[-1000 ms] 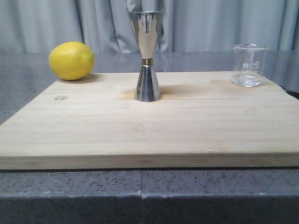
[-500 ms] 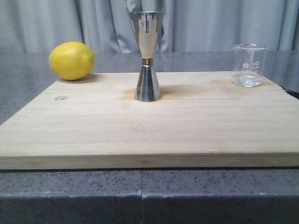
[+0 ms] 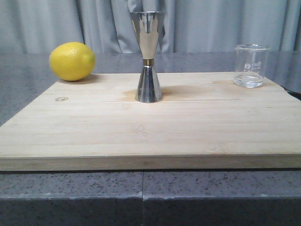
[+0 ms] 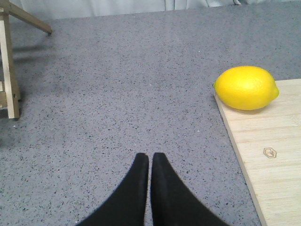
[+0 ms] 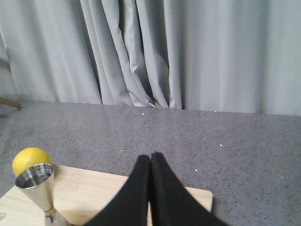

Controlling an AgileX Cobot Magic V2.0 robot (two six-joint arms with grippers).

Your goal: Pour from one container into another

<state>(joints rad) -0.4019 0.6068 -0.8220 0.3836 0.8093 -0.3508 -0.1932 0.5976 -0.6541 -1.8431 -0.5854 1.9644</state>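
A pale wooden board (image 3: 150,127) lies on the grey speckled tabletop (image 3: 28,80) and carries the things of the task. The steel jigger (image 3: 148,56) stands upright near the middle of the board's far half, with its wide open cup on top and a thin brass-coloured band at the waist. The glass beaker (image 3: 250,65) stands upright close to the far right corner of the board, well apart from the jigger, and it holds a little clear liquid at the bottom; white printed marks show on its wall. A yellow lemon (image 3: 72,60) rests at the far left corner of the board, on the corner itself as the left wrist view shows. A grey curtain (image 3: 225,23) hangs behind the tabletop. No arm appears in the front view. In the left wrist view the left gripper (image 4: 150,162) is over the bare tabletop, beside the left edge of the board, and its two black fingers are pressed together with nothing between them. In the right wrist view the right gripper (image 5: 150,162) is also clenched and empty, above the board's far edge, with the jigger and the lemon to one side of it. The beaker is not visible in either wrist view.
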